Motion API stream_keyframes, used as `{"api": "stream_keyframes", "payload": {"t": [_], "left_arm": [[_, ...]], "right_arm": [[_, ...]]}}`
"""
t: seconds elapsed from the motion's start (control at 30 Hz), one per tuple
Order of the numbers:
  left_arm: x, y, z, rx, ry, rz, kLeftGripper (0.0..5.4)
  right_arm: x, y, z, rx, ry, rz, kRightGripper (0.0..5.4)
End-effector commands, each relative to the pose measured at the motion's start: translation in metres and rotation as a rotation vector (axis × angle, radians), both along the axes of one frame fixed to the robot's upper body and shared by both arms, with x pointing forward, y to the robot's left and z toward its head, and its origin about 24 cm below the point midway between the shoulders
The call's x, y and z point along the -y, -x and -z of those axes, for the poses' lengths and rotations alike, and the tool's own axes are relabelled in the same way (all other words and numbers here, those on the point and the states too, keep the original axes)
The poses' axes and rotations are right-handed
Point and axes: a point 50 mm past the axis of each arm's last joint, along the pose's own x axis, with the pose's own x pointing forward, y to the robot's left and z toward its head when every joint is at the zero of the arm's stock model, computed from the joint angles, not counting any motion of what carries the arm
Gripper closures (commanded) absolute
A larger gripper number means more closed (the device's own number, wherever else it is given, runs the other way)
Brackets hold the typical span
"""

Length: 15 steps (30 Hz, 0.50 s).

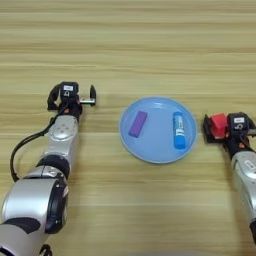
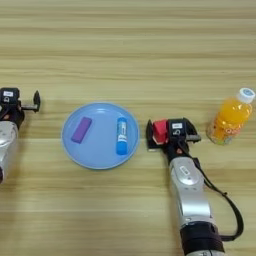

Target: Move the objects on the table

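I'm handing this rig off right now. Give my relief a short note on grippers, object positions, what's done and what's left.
Right gripper: open around the red cube, low over the table just right of the blue plate.
Left gripper: parked left of the plate, jaws open, holding nothing.
Done: purple block and glue stick lie side by side on the plate, apart from each other.
Left: the cube is not on the plate yet; the orange bottle stands upright, untouched, at far right.
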Motion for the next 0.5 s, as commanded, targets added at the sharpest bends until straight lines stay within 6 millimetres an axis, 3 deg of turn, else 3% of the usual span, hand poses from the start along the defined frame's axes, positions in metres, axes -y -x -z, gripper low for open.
{"api": "stream_keyframes", "payload": {"t": [0.03,0.5], "left_arm": [[-0.0004,-0.0014,-0.0021,0.002,-0.013,0.002,0.0],[-0.0007,-0.0014,-0.0022,0.003,-0.013,0.002,0.0]], "right_arm": [[-0.0001,-0.0042,-0.0021,0.005,-0.006,-0.005,0.03],[-0.0034,-0.0041,0.0071,-0.05,-0.055,-0.022,0.03]]}}
